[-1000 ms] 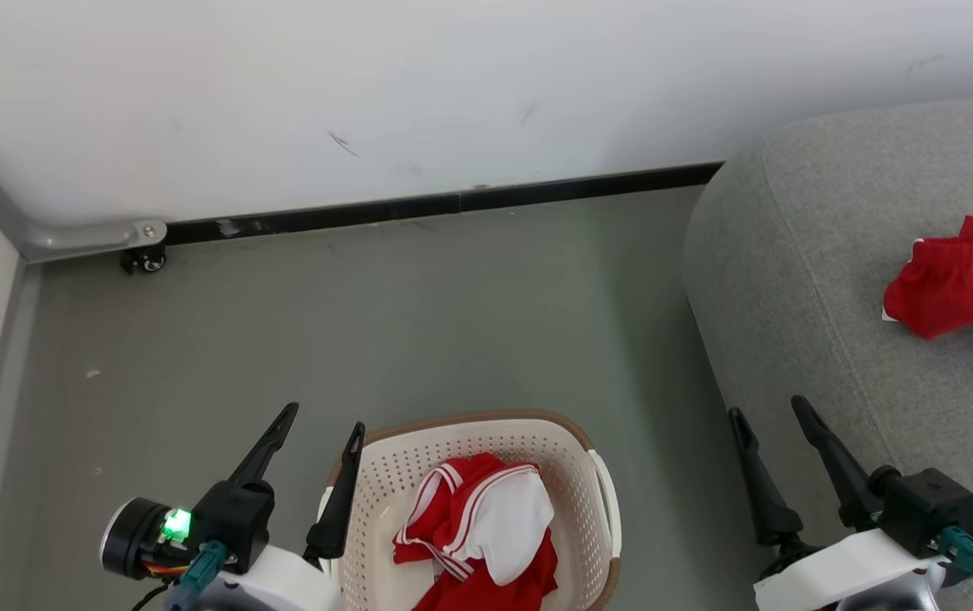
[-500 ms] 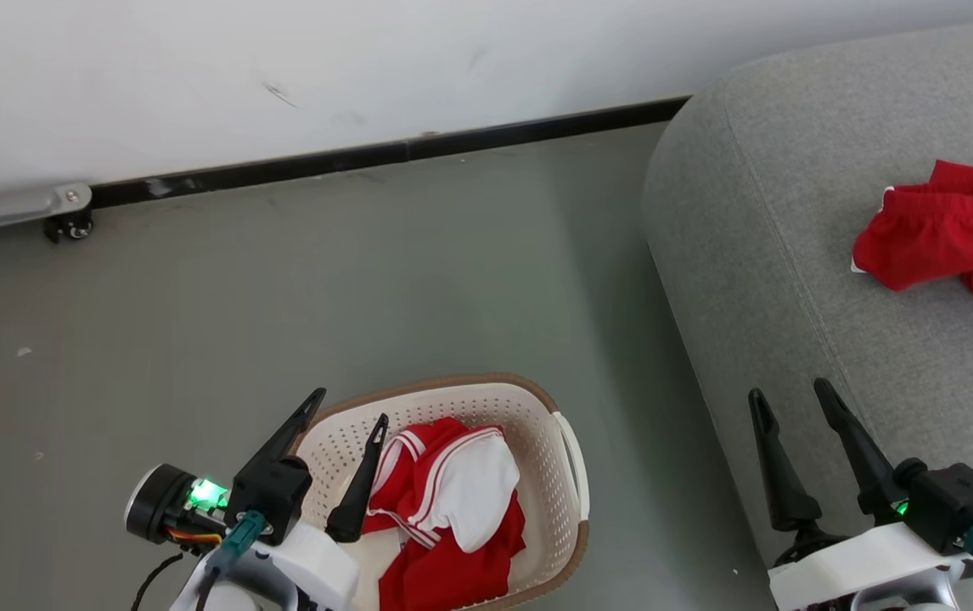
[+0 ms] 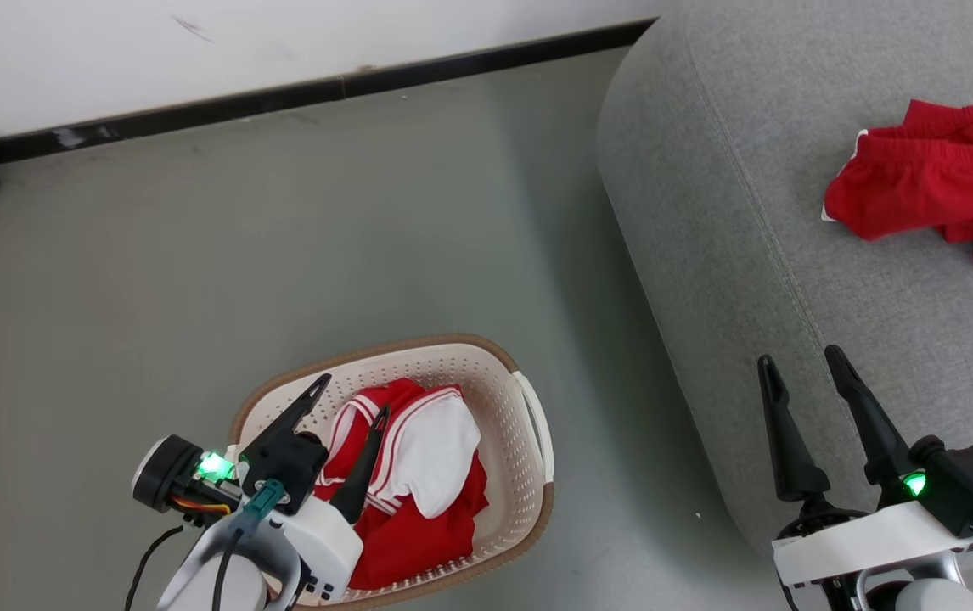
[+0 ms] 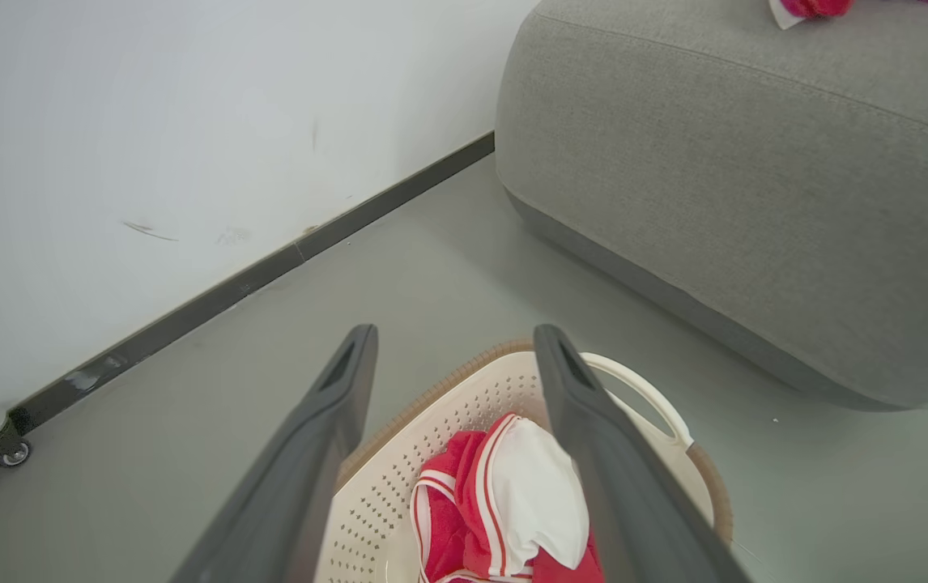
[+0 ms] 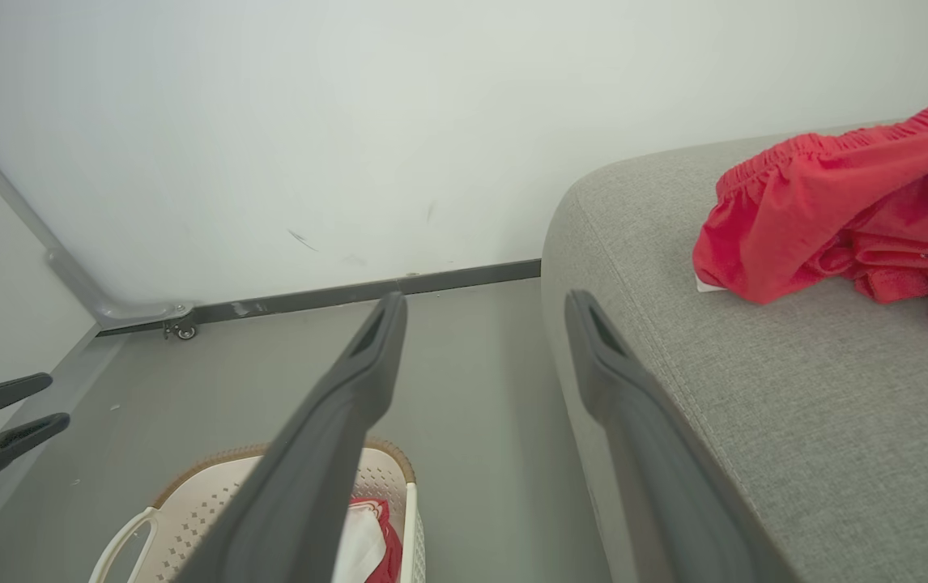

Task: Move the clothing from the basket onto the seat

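Red-and-white clothing (image 3: 419,475) in cream basket (image 3: 529,441)

We see the red garment (image 3: 919,182) on the seat (image 3: 733,221) cut by the right edge; our left hand (image 3: 354,395) hides part of the basket (image 3: 505,397) rim.

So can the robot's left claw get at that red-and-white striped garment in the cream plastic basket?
Probably yes: the left gripper hangs open over the red-and-white garment, and nothing covers the cream basket.
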